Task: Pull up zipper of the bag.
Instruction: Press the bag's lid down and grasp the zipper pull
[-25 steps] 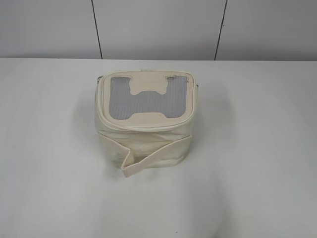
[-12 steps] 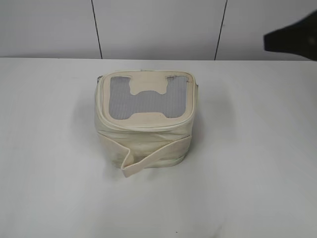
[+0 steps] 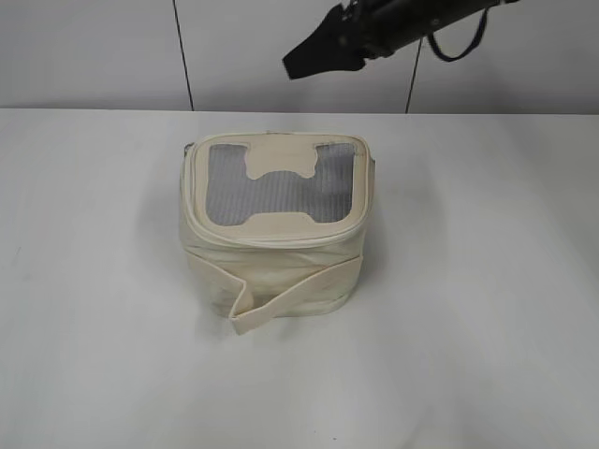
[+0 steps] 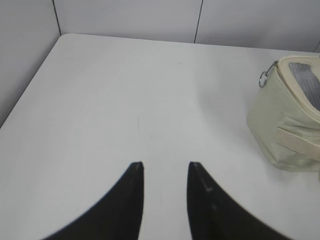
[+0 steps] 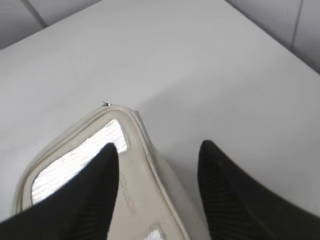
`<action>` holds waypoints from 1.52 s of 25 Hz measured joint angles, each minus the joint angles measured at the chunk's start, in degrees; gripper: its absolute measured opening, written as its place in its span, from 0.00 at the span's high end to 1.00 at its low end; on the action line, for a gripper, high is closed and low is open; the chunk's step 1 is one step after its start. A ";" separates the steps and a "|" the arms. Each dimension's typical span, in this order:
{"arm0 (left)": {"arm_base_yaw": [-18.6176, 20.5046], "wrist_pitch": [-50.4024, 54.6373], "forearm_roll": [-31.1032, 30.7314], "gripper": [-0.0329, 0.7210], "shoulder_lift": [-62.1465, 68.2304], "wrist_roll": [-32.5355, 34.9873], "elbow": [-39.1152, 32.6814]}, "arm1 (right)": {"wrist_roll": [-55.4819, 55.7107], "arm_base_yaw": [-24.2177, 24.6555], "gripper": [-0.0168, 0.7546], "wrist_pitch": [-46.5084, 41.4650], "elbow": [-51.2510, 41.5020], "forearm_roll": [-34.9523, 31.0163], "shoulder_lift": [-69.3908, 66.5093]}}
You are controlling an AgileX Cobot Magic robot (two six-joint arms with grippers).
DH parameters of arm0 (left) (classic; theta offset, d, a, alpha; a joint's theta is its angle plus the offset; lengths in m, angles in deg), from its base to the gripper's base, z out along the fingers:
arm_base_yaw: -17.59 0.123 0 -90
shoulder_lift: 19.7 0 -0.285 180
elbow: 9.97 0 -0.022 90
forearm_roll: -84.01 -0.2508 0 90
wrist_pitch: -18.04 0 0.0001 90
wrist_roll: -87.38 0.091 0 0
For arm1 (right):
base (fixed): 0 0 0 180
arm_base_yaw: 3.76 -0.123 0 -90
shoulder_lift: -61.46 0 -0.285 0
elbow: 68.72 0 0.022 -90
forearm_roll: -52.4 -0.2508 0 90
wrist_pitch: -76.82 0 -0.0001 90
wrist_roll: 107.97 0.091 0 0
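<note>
Right tool (image 5: 157,152) is seen from its wrist view with fingers apart, held above the bag (image 5: 100,170) without contact. In the exterior view, this tool (image 3: 301,61) appears only as a dark tip behind and above the bag (image 3: 273,229), which stands mid-table (image 3: 487,281). Left tool (image 4: 165,172), fingers apart, is shown solely by its wrist view, high over bare table, where a ring pull of the zipper (image 4: 263,78) is visible. Half a second earlier, the right tool was at the exterior view's right edge.

bag (image 3: 273,229): cream, boxy, upright | zipper (image 3: 281,241): rims mesh top
</note>
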 joint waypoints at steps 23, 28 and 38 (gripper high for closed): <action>0.00 -14.78 22.39 0.63 20.60 13.58 2.48 | 8.82 -5.91 0.86 -9.43 16.68 7.18 -17.79; 0.00 -22.51 44.84 0.60 38.95 36.35 3.17 | 9.10 -5.91 0.91 -10.37 16.68 7.43 -17.79; 10.30 -7.38 75.28 0.49 81.43 84.17 18.58 | 10.29 -5.91 0.91 -10.55 16.75 7.43 -17.79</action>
